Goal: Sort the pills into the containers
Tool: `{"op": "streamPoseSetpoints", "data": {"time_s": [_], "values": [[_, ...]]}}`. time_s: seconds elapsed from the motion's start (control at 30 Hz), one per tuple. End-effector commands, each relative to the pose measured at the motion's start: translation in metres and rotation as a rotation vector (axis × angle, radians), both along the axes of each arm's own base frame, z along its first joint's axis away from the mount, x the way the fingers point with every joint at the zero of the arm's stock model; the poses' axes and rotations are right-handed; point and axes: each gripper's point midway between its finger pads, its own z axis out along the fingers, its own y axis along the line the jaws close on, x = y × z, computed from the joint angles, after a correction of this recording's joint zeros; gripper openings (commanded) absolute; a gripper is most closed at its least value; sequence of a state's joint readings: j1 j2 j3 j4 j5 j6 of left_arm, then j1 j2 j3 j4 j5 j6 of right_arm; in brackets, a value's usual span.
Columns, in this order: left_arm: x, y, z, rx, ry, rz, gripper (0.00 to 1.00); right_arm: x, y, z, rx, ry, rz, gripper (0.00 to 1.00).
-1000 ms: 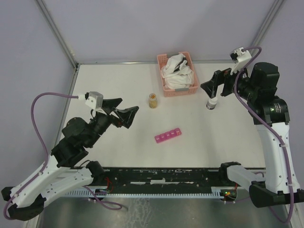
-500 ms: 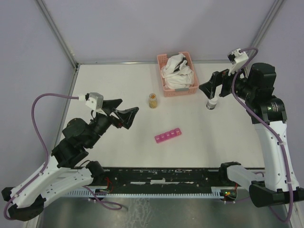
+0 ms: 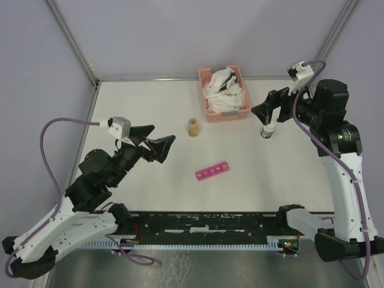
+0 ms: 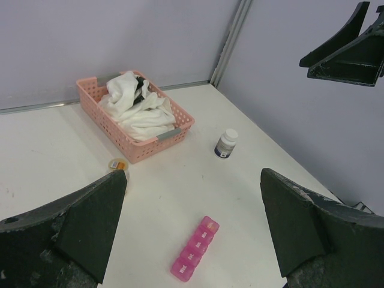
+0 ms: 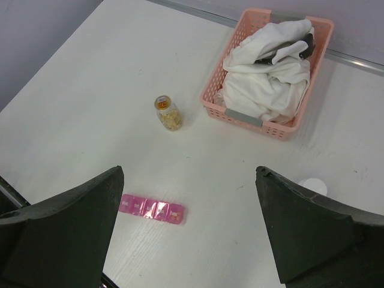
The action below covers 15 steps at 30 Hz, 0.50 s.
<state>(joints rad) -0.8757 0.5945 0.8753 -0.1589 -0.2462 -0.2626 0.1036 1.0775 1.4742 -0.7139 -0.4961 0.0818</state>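
Note:
The magenta pill-box strip (image 3: 212,171) lies flat near the table's middle, lids shut; it also shows in the left wrist view (image 4: 195,249) and the right wrist view (image 5: 153,209). One end compartment shows orange pills through its lid. A small jar of yellowish pills (image 3: 193,126) stands beyond it, upright. A white-capped pill bottle (image 3: 267,130) stands to the right. My left gripper (image 3: 163,133) is open and empty, in the air left of the strip. My right gripper (image 3: 261,114) is open and empty, in the air well above the white-capped bottle.
A pink lattice basket (image 3: 227,115) with white cloths stands at the back, between jar and bottle. Grey walls and metal frame posts close the table at back and sides. A black rail runs along the near edge.
My right gripper has shifted slightly left. The left arm and the objects have not moved.

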Motion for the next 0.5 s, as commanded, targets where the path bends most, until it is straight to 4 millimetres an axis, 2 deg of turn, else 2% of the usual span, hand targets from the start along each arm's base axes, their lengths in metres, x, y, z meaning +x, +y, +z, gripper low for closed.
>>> {"op": "streamPoseSetpoints", "data": {"time_s": [0.0,0.47], "values": [[0.0015,0.0015,0.0068,-0.047,-0.007,0.013,0.99,0.0025,-0.0003,0.0078,0.004,-0.039,-0.003,1.00],[0.0000,0.0034,0.0078,-0.052,-0.011,0.013,0.99,0.0025,-0.0009,0.0108,0.006,-0.042,-0.008,1.00]]}}
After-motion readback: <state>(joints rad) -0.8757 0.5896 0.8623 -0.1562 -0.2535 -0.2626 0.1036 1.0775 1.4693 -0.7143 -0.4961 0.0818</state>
